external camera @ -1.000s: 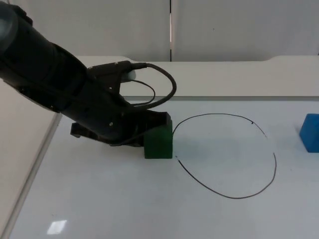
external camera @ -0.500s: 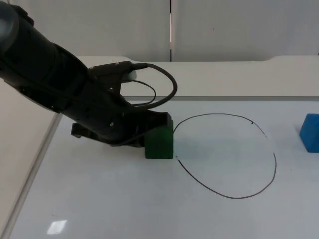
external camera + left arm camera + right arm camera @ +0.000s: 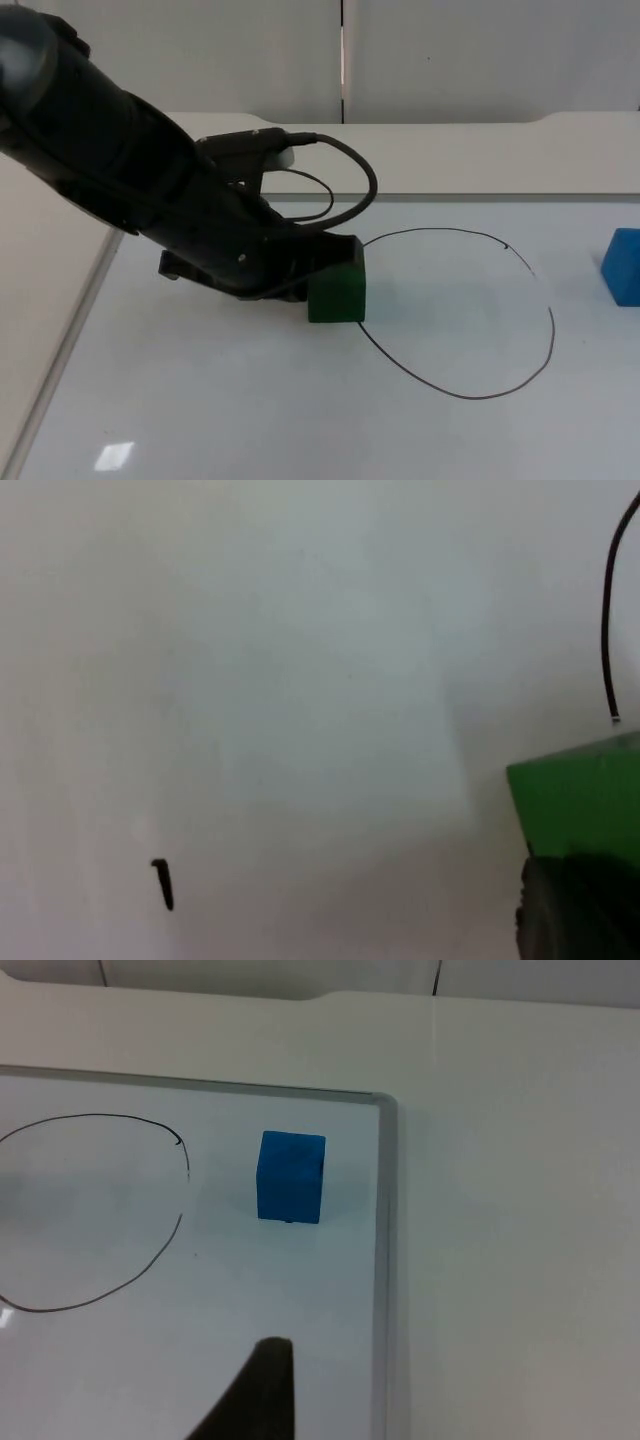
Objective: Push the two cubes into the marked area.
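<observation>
Green cube [image 3: 337, 294] is seen on the white surface [image 3: 250, 400], sitting right on the near-left stretch of the hand-drawn black outline [image 3: 480, 392] that marks the target area; whether any part of it lies inside the outline cannot be settled, as the line is hidden beneath it there. The left claw [image 3: 322, 262] is pressed against the side of the green cube that faces away from the outline, with the black left arm [image 3: 130, 190] reaching in low over the surface behind it. How far the left claw is open cannot be told, since its fingers are hidden by the arm's body and by the cube; nothing is seen to be gripped. In the left wrist view the green cube [image 3: 585, 795] is met just beside a dark fingertip [image 3: 575, 910], and a short run of the outline [image 3: 608, 610] is seen beyond the cube.

The blue cube [image 3: 623, 266] is found well outside the outline, on the side opposite the green cube and apart from the line. In the right wrist view the blue cube [image 3: 290, 1176] is seen between the outline [image 3: 150, 1250] and the raised edge of the surface [image 3: 383, 1260], with one dark fingertip [image 3: 255, 1395] of the right claw held above the surface, well short of the cube. The right arm waits there, and the opening of its claw cannot be told.
</observation>
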